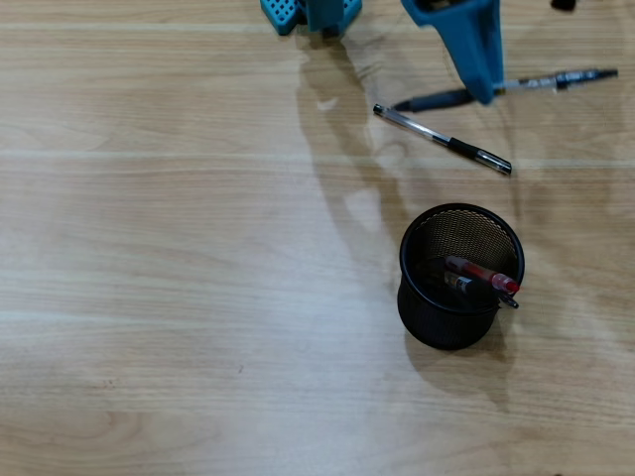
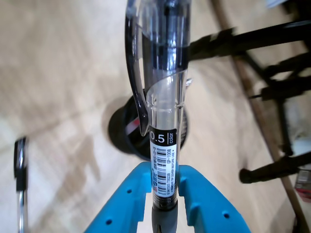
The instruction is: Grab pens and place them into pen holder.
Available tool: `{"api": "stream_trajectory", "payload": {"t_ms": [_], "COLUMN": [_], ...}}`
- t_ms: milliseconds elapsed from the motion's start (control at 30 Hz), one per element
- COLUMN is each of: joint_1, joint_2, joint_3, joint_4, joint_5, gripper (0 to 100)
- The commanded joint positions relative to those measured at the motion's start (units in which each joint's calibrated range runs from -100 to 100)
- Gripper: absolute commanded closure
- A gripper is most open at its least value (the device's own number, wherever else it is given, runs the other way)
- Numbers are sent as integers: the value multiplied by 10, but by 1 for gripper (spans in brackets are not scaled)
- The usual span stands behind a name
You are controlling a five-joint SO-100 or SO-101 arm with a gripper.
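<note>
My blue gripper (image 1: pixel 483 91) at the top right of the overhead view is shut on a clear-barrelled pen (image 1: pixel 546 81) with a black clip and dark grip, which lies crosswise in the jaws. In the wrist view this pen (image 2: pixel 164 121) runs up between the two blue fingers of the gripper (image 2: pixel 165 171). A second pen (image 1: pixel 443 140), clear with black ends, lies on the wood just below it and shows at the left edge of the wrist view as the second pen (image 2: pixel 19 187). The black mesh pen holder (image 1: pixel 415 288) stands further down, with a red pen (image 1: pixel 480 271) and a dark pen (image 1: pixel 459 285) inside. The pen holder (image 2: pixel 121 133) is partly hidden behind the held pen.
The arm's blue base (image 1: pixel 308 12) sits at the top edge of the wooden table (image 1: pixel 179 258). In the wrist view, the legs (image 2: pixel 272 92) of a black tripod stand on the table at its right edge.
</note>
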Motion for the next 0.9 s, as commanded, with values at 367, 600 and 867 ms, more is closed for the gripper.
{"api": "stream_trajectory", "payload": {"t_ms": [367,600,867], "joint_1": [12,27,61], "joint_2": [-55,-55,-57], "joint_3": [106,300,442], "joint_4": [-465,-682,-787], "joint_5": [-103,-169,-197], "gripper": [98,98,98]}}
